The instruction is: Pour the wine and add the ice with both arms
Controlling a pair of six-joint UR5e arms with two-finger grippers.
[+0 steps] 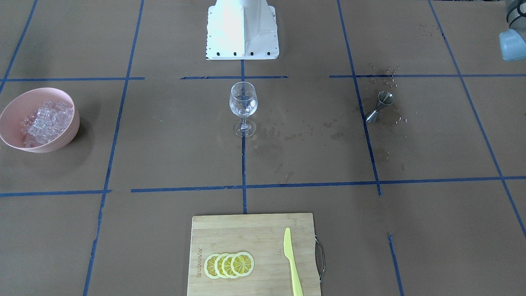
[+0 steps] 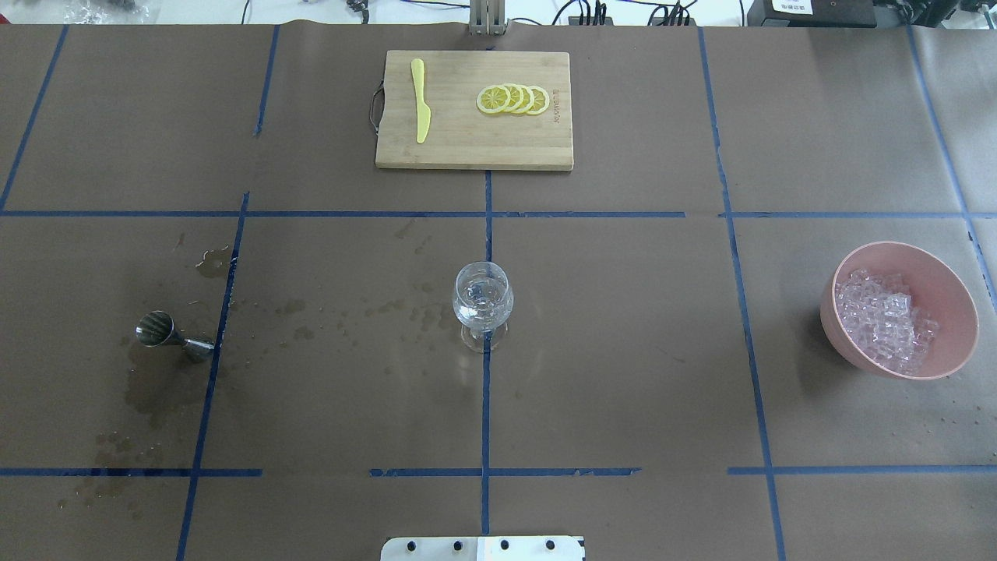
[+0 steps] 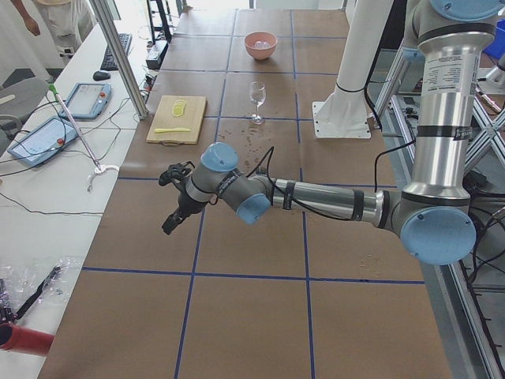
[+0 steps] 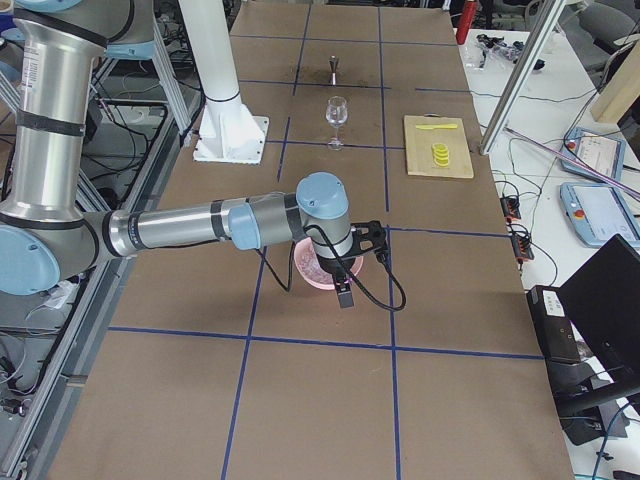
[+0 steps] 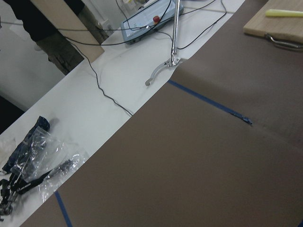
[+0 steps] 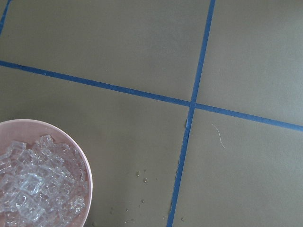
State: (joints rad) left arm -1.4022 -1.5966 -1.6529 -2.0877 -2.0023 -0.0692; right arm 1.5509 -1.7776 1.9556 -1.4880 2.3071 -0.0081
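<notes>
Your jigger [image 2: 160, 329] stands toward the desk's left end among wet stains; I cannot tell whether it holds wine. It is small, smooth steel and likely slippery, so take it at the waist. The glass [image 2: 483, 300], mid-desk, is fragile and shows no dark liquid. The ice [image 2: 884, 319] fills the bowl [image 2: 954, 296] near the right end, and the cubes look slick. The left tool [image 3: 169, 226] hangs over bare desk and the right tool [image 4: 344, 298] by the bowl. For these 2, the grip is open and empty.

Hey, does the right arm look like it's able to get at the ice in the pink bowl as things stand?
Probably yes. The right end effector hangs close by the pink bowl, the ice lies uncovered, and nothing stands between them.
</notes>
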